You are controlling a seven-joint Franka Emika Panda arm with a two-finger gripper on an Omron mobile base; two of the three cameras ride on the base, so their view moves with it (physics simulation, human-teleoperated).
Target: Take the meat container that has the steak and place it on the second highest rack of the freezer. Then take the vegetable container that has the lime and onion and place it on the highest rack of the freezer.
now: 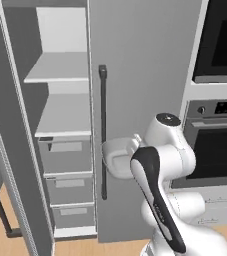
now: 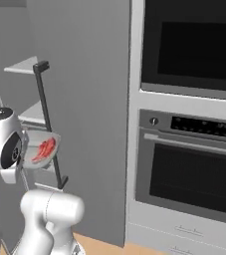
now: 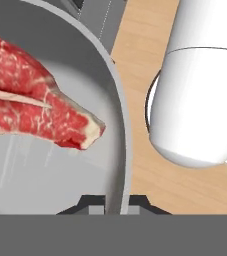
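Note:
The light-grey meat container (image 3: 60,170) hangs steeply tilted in the air, and my gripper (image 3: 106,204) is shut on its rim. The red marbled steak (image 3: 32,107) lies inside it, also seen from the right base as the steak (image 2: 45,148) in the tub (image 2: 52,142). From the left base, the tub's (image 1: 116,159) underside shows just in front of the freezer's dark bar handle (image 1: 103,130). The freezer (image 1: 135,60) stands open on the left, with the highest rack (image 1: 60,69) and the second rack (image 1: 66,117) bare. The vegetable container, lime and onion are out of view.
Grey drawers (image 1: 67,155) sit under the racks. The open freezer door (image 1: 5,150) stands at the far left. Black-glass wall ovens (image 2: 194,174) fill the cabinet to the right. My own white arm (image 1: 157,165) is close below the tub.

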